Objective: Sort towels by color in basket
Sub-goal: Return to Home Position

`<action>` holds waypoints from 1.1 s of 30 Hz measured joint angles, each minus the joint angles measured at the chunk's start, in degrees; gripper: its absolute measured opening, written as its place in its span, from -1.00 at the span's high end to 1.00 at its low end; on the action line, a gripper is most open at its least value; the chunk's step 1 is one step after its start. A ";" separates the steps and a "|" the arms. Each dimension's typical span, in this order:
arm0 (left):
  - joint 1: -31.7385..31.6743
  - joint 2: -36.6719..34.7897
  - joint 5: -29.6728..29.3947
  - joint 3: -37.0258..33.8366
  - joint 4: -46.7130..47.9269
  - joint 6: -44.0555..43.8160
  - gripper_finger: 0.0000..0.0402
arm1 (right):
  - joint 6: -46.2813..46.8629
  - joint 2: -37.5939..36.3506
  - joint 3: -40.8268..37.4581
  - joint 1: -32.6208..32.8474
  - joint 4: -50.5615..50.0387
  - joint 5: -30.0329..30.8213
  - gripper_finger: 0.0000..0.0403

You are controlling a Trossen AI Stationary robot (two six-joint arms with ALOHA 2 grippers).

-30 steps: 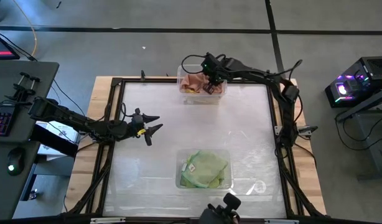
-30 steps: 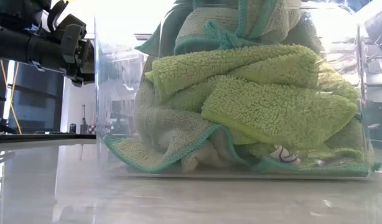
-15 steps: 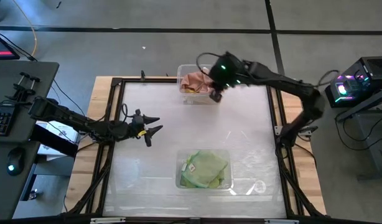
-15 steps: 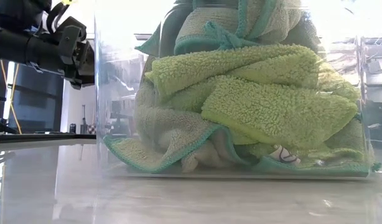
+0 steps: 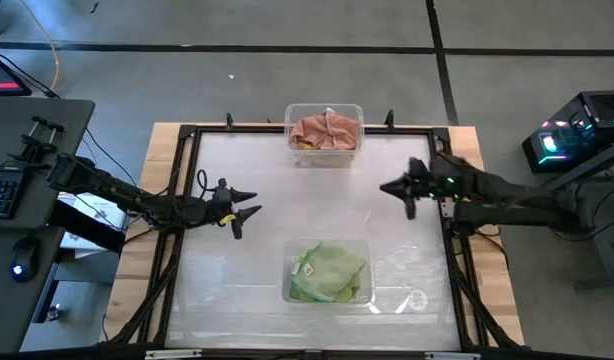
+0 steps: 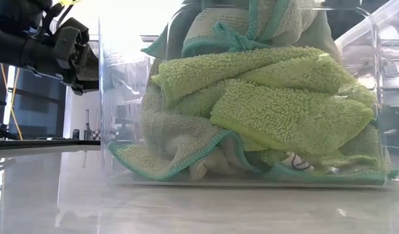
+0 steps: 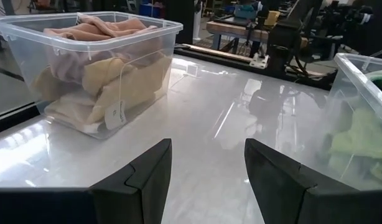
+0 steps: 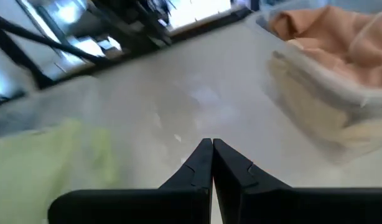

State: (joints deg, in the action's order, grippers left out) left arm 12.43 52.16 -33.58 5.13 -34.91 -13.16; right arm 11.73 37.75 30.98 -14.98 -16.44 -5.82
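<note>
Our left gripper (image 5: 244,203) hangs over the left side of the table (image 5: 287,210), fingers spread and empty. Mid-table, green towels (image 5: 329,268) fill the near bin (image 5: 366,247); peach and yellow towels (image 5: 325,130) fill the far bin (image 5: 359,110). At right, our right gripper (image 5: 387,187) hangs pressed together, holding nothing. We see no loose towel, so we judge the sorting done.
</note>
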 joint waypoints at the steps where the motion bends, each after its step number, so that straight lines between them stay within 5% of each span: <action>1: 0.00 0.00 -0.02 0.00 0.00 0.26 0.06 | 1.51 -3.85 -2.96 0.46 1.60 -0.81 0.99; 7: 0.00 0.00 -0.35 0.00 -2.73 2.32 0.06 | 8.14 -21.29 -17.75 3.26 16.35 -8.01 0.99; 13: -0.02 0.00 -0.35 0.00 -6.58 3.44 0.06 | 12.78 -27.78 -28.75 8.38 29.61 -10.92 0.99; 27: -2.02 -3.25 0.78 0.00 -9.19 0.95 0.06 | -3.78 -28.50 -30.43 19.53 19.99 -7.37 0.99; 33: -5.07 -19.69 0.86 0.00 10.44 6.75 0.06 | -2.78 -28.65 -30.43 20.04 18.85 -4.22 0.99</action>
State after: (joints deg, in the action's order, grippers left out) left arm 7.36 32.47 -32.72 5.13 -24.47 -6.41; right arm 8.95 9.10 0.56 5.06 2.41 -10.04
